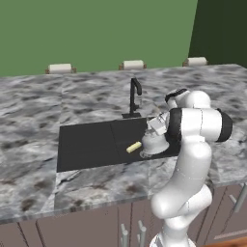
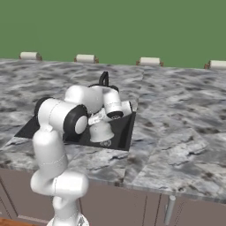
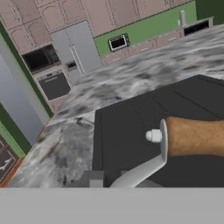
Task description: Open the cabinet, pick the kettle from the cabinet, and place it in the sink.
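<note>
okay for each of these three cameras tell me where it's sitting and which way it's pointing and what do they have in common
Left base view: behind the arm's left, looking forward and down at the sink, tap and kettle; arm rises lower right.
Right base view: behind its right, facing the same sink; arm lower left.
Hand view: on the hand, looking along the kettle's wooden handle across the counter to a far kitchen wall.
All three share kettle and sink.

Sink [image 1: 91, 142] set in counter [image 1: 38, 103]; tap [image 1: 134, 96] behind its rear edge. Kettle [image 1: 153, 143] in the basin's right end, yellow piece [image 1: 133, 147] just left of it. Drawers [image 1: 96, 229] below counter.
</note>
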### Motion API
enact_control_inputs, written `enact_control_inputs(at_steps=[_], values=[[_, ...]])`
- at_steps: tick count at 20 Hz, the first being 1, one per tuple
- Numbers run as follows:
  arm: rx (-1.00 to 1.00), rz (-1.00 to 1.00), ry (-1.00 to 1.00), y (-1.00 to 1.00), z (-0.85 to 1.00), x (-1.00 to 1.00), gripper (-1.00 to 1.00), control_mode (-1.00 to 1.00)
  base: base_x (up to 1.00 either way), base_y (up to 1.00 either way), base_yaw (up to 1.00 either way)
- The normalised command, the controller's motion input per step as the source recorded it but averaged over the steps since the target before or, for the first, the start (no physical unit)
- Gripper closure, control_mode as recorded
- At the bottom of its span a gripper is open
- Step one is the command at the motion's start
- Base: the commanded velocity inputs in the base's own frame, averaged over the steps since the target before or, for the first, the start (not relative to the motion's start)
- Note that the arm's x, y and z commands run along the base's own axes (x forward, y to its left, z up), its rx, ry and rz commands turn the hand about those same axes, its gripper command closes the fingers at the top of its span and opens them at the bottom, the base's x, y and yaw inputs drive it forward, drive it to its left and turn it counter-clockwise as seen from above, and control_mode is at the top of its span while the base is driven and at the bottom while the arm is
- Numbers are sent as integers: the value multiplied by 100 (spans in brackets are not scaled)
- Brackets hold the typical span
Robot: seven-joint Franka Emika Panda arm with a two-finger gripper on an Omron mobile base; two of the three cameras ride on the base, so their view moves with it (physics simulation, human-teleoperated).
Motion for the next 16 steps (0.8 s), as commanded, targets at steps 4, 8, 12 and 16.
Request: enact_control_inputs(at_steps=[4,8,12,16], values=[[0,11,0,3,-32,17,100,-100,0,0,0],[0,10,0,0,-31,18,100,-100,0,0,0],[0,10,-1,0,-30,17,100,-100,0,0,0],[0,10,0,4,-35,17,100,-100,0,0,0]])
